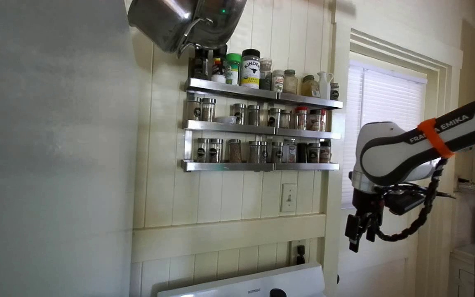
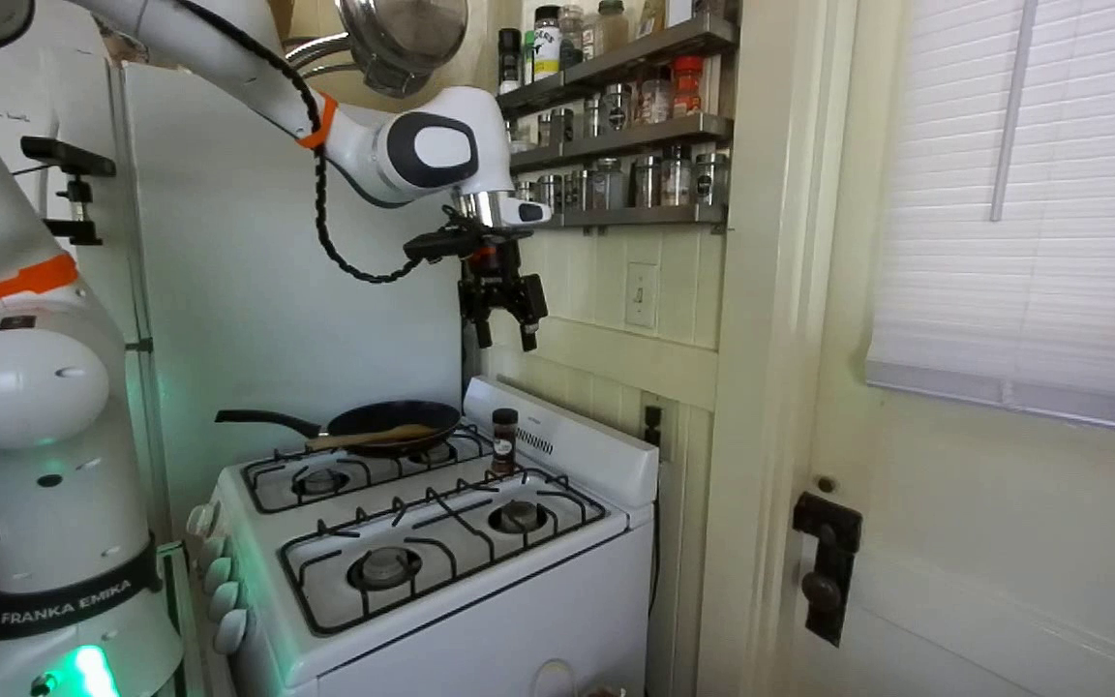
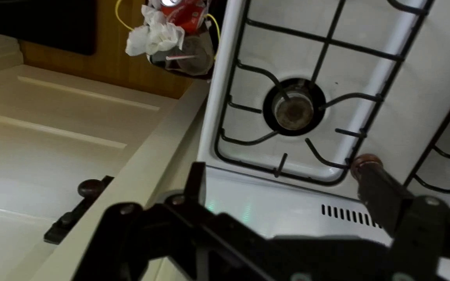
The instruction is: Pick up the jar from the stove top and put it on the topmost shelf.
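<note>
The hand (image 2: 506, 337) hangs wide, holding nothing; below it the jar (image 2: 504, 442) stands upright on the stove top (image 2: 325, 515). Since the jar looks off-centre in the wrist view, a straight descent could strike its cap (image 2: 505, 416) and tip it, or graze the back panel (image 2: 582, 450).

Window blind (image 1: 394, 103), backlit; hanging pot (image 1: 161, 20), glint; robot base (image 2: 122, 647), green glow; stove top (image 3: 408, 105), sheen along recess edge (image 3: 375, 78); hand (image 3: 288, 187), dark, soft-edged.
</note>
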`<state>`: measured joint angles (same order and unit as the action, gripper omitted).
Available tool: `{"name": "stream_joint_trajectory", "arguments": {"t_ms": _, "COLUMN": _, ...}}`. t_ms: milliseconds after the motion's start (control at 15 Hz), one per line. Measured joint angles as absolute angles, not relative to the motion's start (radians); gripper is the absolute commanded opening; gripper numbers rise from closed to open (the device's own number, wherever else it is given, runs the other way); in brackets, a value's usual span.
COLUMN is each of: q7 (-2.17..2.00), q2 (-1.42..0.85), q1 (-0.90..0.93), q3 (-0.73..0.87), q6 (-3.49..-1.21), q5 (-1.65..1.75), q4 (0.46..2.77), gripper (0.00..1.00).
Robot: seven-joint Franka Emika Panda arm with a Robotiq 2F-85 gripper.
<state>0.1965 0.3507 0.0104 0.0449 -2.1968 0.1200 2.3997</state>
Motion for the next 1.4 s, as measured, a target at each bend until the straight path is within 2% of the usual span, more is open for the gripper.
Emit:
{"name": "stream_joint_trajectory", "arguments": {"t_ms": 333, "q7": 0.158, "q2": 0.214, "q1": 0.059, "q3": -0.006, "q6": -2.288, "q5": 0.028, "q4": 2.369, "gripper": 1.0}}
{"name": "stream_joint_trajectory", "arguments": {"t_ms": 1000, "q7": 0.166, "q2": 0.216, "q1": 0.053, "q3": -0.002, "q6": -2.303, "q5": 0.025, "q4": 2.363, "gripper": 1.0}}
{"name": "stream_joint_trajectory", "arguments": {"t_ms": 1400, "q7": 0.223, "q2": 0.096, "q1": 0.095, "q3": -0.028, "q6": -2.531, "q5": -0.053, "q4": 2.35, "gripper": 1.0}}
